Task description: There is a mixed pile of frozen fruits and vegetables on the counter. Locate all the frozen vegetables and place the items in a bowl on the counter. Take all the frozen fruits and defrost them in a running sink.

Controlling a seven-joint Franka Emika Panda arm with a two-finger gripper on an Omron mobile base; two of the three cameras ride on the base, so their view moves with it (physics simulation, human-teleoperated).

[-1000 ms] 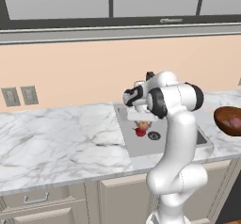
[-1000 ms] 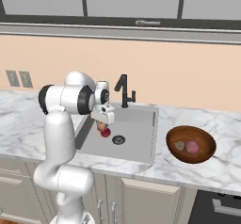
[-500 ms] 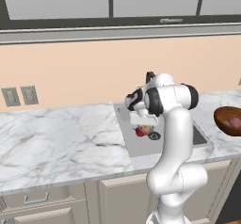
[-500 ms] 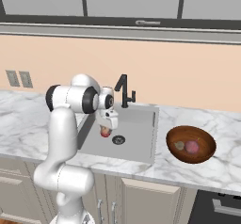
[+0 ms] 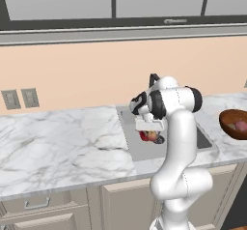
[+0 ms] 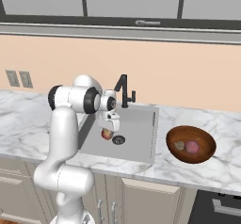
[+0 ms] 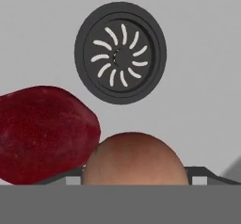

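Over the sink (image 6: 139, 124) the gripper (image 6: 109, 128) hangs low, just above the basin floor near the round drain (image 7: 120, 52). An orange-yellow fruit (image 7: 135, 158) sits right at its fingertips — whether they are clamped on it or spread apart I cannot tell. A dark red fruit (image 7: 44, 132) lies touching it. On the counter (image 6: 221, 162), the bowl (image 6: 190, 144) holds the pinkish-purple ball (image 6: 191, 146) and an olive-brown piece (image 6: 179, 145).

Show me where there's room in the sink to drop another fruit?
The sink floor is bare toward the bowl side, past the drain, and back near the faucet. It's crowded under the gripper: the dark red fruit and the orange-yellow fruit lie close together beside the drain.
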